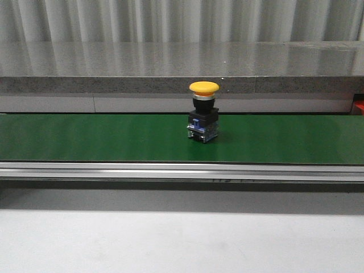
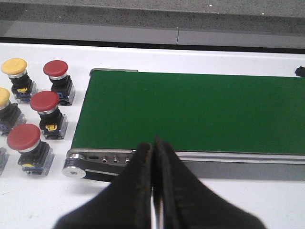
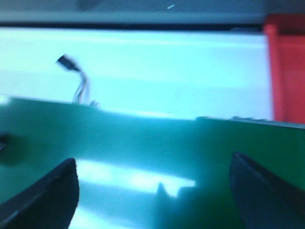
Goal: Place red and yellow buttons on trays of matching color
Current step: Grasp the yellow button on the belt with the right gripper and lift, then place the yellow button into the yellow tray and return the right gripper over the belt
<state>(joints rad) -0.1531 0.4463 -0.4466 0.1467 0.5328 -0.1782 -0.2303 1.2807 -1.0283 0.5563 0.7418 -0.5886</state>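
Yellow button [image 1: 203,118] stands upright mid-belt on the green conveyor [image 1: 102,139]; likely rigid and light but top-heavy, so grip the squarish black base below the smooth cap; left gripper [image 2: 154,145] pressed closed, empty; right gripper [image 3: 152,176] wide apart, empty

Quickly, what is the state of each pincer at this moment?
Left pincer: closed, holding nothing.
Right pincer: open, holding nothing, above the green belt.
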